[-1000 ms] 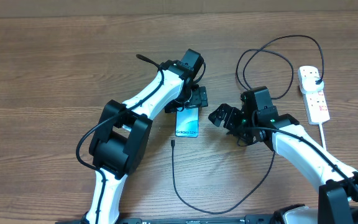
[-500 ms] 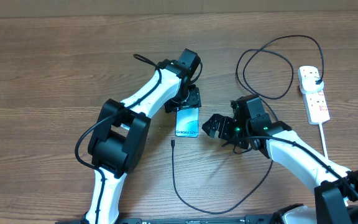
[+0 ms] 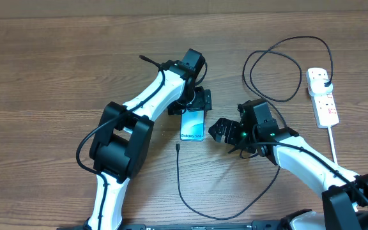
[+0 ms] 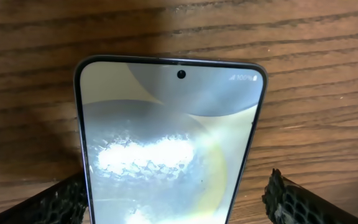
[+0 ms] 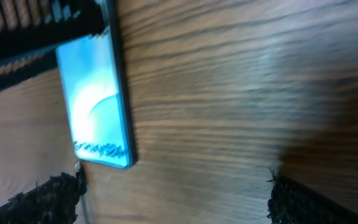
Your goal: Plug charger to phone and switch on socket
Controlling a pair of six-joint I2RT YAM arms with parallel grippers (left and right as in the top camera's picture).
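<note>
The phone (image 3: 193, 126) lies flat on the wooden table, its light blue screen lit. My left gripper (image 3: 195, 107) stands open astride the phone's far end. In the left wrist view the phone (image 4: 169, 137) fills the frame between the fingers (image 4: 294, 202), with a gap at the right finger. The charger (image 3: 179, 182) is a thin black cable. Its small connector tip (image 3: 178, 147) rests just below the phone's near left corner. Its plug (image 3: 325, 81) sits in the white socket (image 3: 325, 105) at the far right. My right gripper (image 3: 214, 131) is open, empty, just right of the phone (image 5: 95, 99).
The charger's cable loops along the front of the table, passes under my right arm (image 3: 305, 156) and curls at the back right. The socket's thick white cord (image 3: 333, 144) runs toward the front edge. Bare wood lies to the left.
My right gripper has moved left and nearer, closer to the phone. The left gripper has stayed open at the phone's end. The phone has barely shifted.
</note>
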